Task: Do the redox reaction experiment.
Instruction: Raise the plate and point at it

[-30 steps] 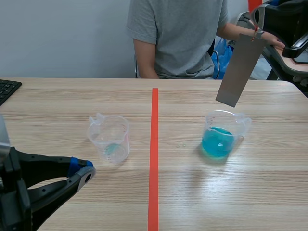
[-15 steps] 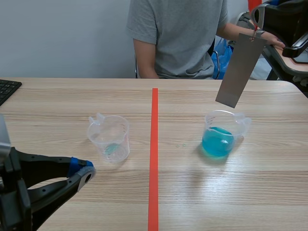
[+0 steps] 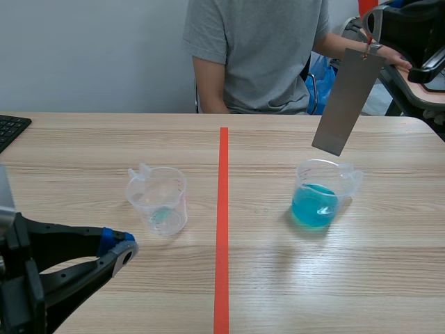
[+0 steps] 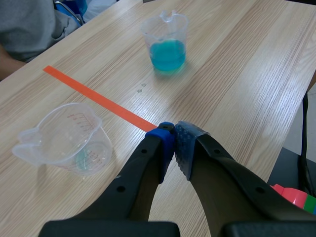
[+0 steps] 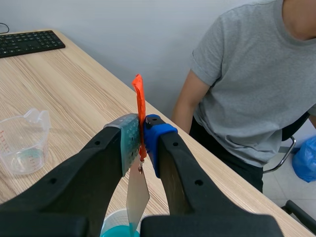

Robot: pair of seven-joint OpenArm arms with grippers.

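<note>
Over the wooden table (image 3: 104, 139) hangs a flat, dull-grey metal strip (image 3: 345, 104), tilted.

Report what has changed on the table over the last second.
Nothing visibly changed. The right end effector stays shut on the flat grey metal strip, by its orange tie, above the clear plastic beaker of blue liquid; the left end effector stays shut, well above the table, near the almost empty clear plastic beaker.
</note>
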